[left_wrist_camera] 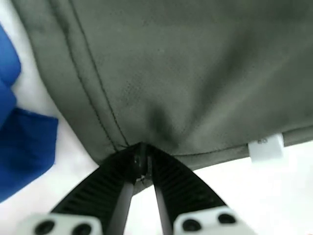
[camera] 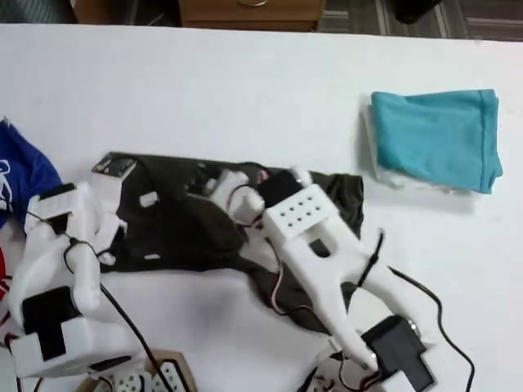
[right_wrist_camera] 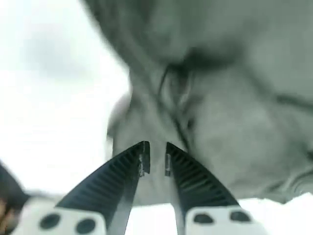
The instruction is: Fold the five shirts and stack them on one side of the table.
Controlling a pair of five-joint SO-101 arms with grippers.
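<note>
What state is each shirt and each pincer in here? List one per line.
Dark olive fabric shirt: spread out, rumpled.
Teal fabric shirt: folded, lying flat.
Blue fabric shirt: bunched, unfolded.
Left pincer: shut on the olive shirt's hem.
Right pincer: down at the olive shirt.

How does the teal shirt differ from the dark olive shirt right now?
The teal shirt is folded into a compact rectangle; the dark olive shirt lies spread out and rumpled. The teal shirt sits apart toward the table's right side, with neither hand touching it; the dark olive shirt lies mid-table, its hem pinched by the left hand. Both lie on the white table.
</note>
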